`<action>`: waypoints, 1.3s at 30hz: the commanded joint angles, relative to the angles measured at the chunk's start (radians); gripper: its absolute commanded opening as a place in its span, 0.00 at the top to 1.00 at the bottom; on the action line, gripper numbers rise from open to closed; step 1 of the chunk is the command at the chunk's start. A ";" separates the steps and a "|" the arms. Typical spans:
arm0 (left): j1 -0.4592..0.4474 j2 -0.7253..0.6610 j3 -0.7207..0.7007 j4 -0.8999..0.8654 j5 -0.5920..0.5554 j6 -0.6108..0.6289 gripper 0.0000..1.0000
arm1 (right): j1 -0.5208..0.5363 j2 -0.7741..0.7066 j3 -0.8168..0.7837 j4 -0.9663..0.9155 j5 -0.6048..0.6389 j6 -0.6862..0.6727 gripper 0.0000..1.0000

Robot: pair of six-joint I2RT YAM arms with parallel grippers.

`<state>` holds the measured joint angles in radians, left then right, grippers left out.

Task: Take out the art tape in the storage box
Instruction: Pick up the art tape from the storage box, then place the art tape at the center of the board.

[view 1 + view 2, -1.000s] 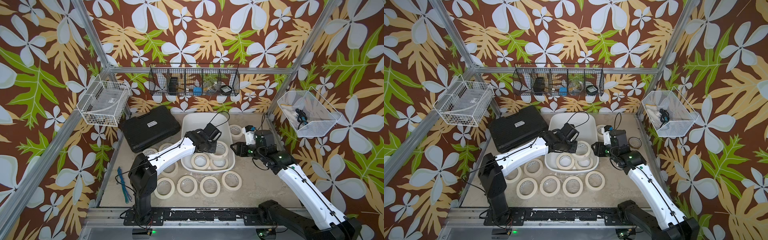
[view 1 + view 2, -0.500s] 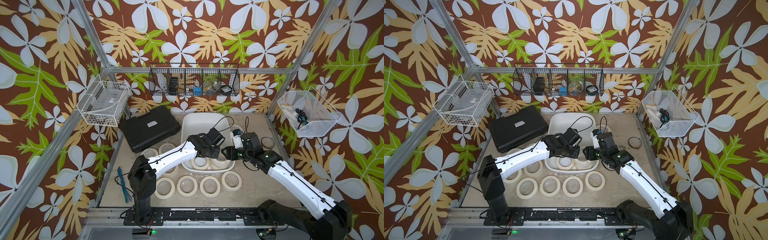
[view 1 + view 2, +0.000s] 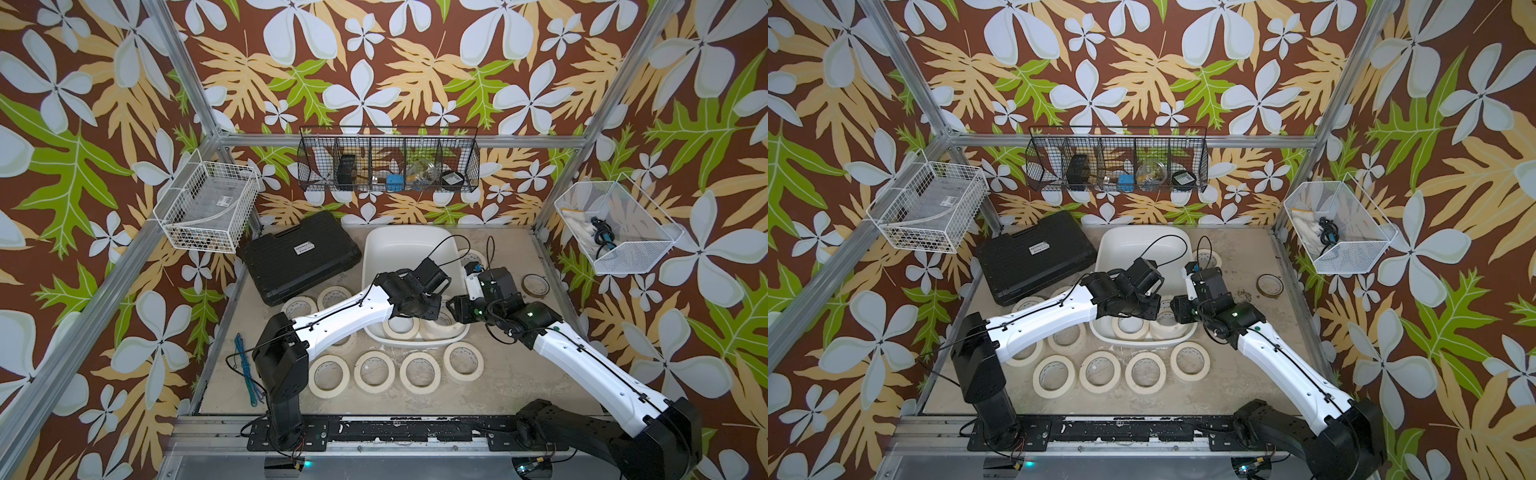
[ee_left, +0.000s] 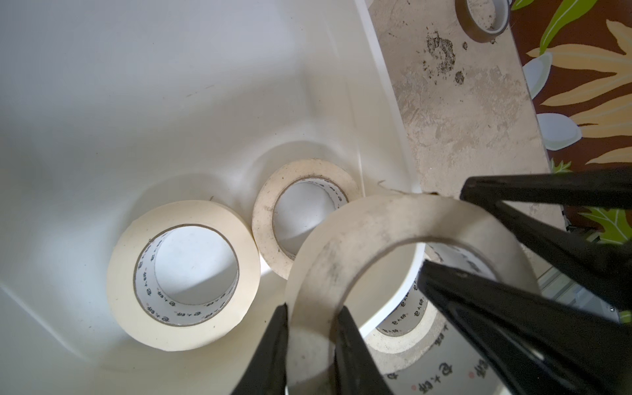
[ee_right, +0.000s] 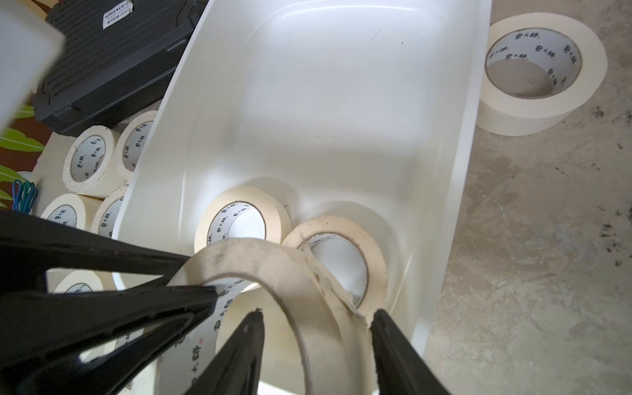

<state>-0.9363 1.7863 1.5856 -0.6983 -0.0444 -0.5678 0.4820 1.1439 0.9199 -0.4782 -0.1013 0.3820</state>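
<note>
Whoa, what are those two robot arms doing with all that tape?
They are taking tape out of the white box. Both arms meet above the box at one roll, which is held up in the air. The left claw pinches its wall. The right claw is open around the wall, not squeezing yet, so it looks like a handoff. Two rolls lie flat in the box. Other rolls sit on the table.

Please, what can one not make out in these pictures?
Both top views: wrists hide the fingertips of the left gripper and right gripper.
Both top views: left arm covers some art tape rolls.
Both top views: black wire basket contents, too small behind mesh.
Wrist views: the picture edge cuts the held roll.
</note>
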 commanded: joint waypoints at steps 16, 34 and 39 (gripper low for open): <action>0.001 -0.094 -0.101 0.141 -0.003 -0.029 0.49 | 0.006 0.014 0.022 0.002 0.082 -0.009 0.87; 0.015 -0.329 -0.296 0.322 -0.099 -0.097 0.27 | -0.146 0.125 0.181 0.027 0.259 -0.039 0.92; 0.018 -0.357 -0.316 0.313 -0.112 -0.095 0.27 | -0.283 0.153 0.202 0.110 0.278 0.010 1.00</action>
<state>-0.9230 1.4414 1.2774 -0.4026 -0.1349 -0.6563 0.2390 1.2930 1.1175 -0.4522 0.1429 0.3611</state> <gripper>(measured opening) 0.734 0.235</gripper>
